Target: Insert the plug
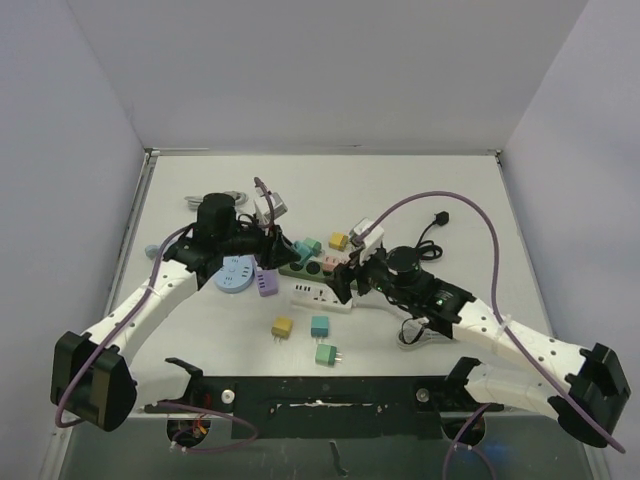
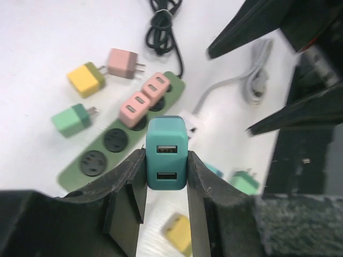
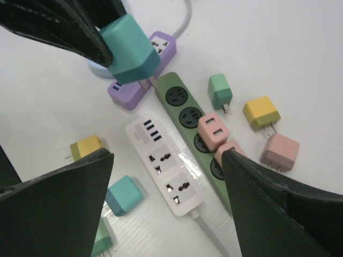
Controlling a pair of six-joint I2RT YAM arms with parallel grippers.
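Left pincer [image 2: 166, 179] grips plug [image 2: 166, 136]; own camera shows ports [image 2: 166, 149].

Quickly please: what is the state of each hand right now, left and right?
Left hand: closed, holding the teal charger.
Right hand: open, holding nothing.

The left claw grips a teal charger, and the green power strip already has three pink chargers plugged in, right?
Not three: the left wrist view shows two pink chargers plugged into the green power strip; a third pink charger lies loose beside it. The left claw does grip the teal charger.
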